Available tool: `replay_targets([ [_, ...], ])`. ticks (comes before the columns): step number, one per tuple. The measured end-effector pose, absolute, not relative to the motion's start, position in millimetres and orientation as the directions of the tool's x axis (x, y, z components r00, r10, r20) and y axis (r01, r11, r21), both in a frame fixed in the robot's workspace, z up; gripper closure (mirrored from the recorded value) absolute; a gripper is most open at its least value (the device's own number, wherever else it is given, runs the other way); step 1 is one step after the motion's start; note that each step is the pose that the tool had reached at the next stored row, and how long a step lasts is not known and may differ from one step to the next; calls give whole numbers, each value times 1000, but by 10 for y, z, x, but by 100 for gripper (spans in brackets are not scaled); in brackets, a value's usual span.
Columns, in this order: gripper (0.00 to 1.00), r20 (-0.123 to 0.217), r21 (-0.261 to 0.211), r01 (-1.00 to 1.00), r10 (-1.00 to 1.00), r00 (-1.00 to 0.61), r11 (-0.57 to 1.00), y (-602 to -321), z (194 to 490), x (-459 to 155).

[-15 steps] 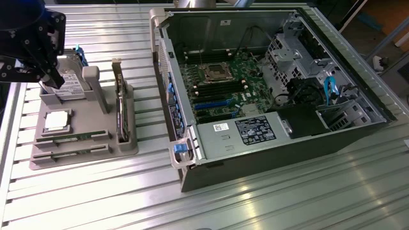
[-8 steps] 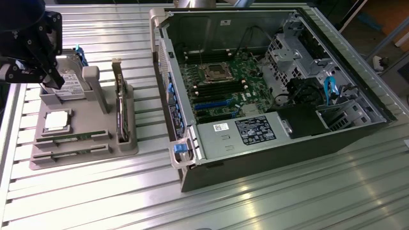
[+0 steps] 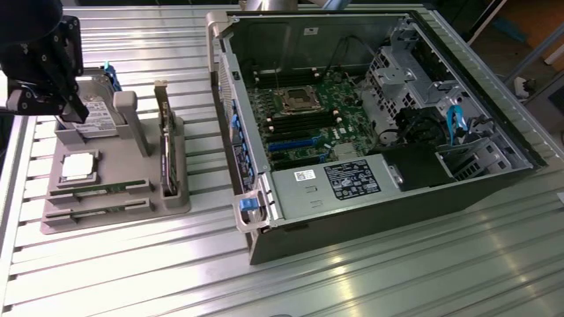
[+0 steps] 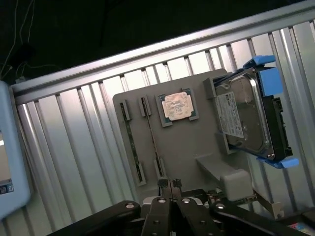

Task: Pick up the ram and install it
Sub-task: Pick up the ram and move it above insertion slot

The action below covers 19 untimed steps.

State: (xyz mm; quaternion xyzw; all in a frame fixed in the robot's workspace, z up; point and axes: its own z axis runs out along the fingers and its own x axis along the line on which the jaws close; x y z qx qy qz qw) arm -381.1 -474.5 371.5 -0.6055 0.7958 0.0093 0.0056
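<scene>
A grey holder tray (image 3: 62, 221) lies at the exterior view's left. Two ram sticks stand on edge in its slots, thin green strips (image 3: 95, 190) that appear in the wrist view as narrow lines (image 4: 152, 140). My black gripper (image 3: 78, 113) hangs above the tray's far end, over the hard drive. The wrist view has its fingers (image 4: 170, 189) pressed together, shut with nothing between them, and apart from the ram. The open computer case (image 3: 352, 119) lies on its side at the right, its motherboard (image 3: 304, 122) exposed.
The tray also carries a silver processor (image 4: 178, 105), a hard drive in a blue-edged carrier (image 4: 246, 118) and an upright card with a metal bracket (image 3: 168, 148). Everything sits on a ribbed aluminium table (image 3: 352, 277). A pale blue object (image 4: 10, 157) lies beside the tray.
</scene>
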Motion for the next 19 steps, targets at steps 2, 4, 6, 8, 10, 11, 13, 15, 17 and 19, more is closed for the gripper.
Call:
replay_targets([
  [2,89,-20,8,-974,-974,-225,225,-4745,3711,-3811],
  [4,89,-20,8,-980,-980,-197,197,-4745,3708,-3811],
  [6,89,-19,8,-985,-985,-171,171,-4745,3706,-3811],
  [8,89,-19,8,-990,-990,-142,142,-4745,3703,-3811],
  [10,89,-19,8,-993,-992,-121,121,-4745,3701,-3811],
  [11,89,-19,8,-993,-993,-120,120,-4745,3702,-3811],
  [13,89,-19,8,-993,-993,-119,119,-4745,3701,-3811],
  [15,89,-19,8,-993,-993,-119,119,-4745,3701,-3811],
  [17,89,-19,8,-993,-993,-119,119,-4745,3701,-3811],
  [19,89,-19,8,-995,-995,-101,101,-4745,3701,-3811],
])
